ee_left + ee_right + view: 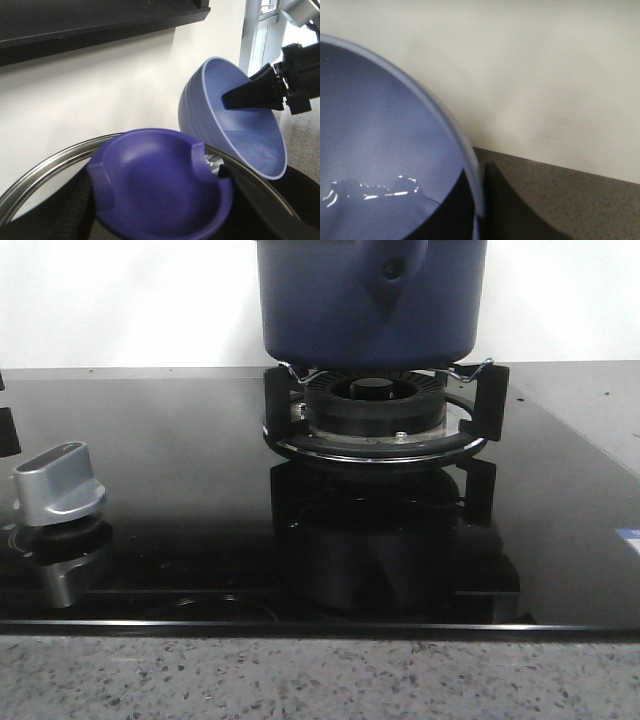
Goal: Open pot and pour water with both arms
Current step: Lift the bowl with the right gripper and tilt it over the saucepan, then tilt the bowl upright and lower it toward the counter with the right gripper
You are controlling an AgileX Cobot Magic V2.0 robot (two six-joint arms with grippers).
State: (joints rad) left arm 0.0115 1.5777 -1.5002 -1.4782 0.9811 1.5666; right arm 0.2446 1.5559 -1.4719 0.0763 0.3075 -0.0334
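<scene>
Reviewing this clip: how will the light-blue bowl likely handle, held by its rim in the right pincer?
The bowl looks rigid and smooth-walled. Pinched only at the rim by the right pincer, it may slip or swing. Glints in the right wrist view are reflections on its glossy wall, not water; it is empty, so it won't slosh when tilted.

Glossy black glass hob surface (180, 490) resting on a grey speckled stone countertop (300, 680). On the glass: a black ringed gas burner (372, 405) with black pan supports (488, 400), which carry the large round dark-blue pot (370, 300); at the left, a silver control knob (58, 485). A white wall (120, 300) stands behind.
</scene>
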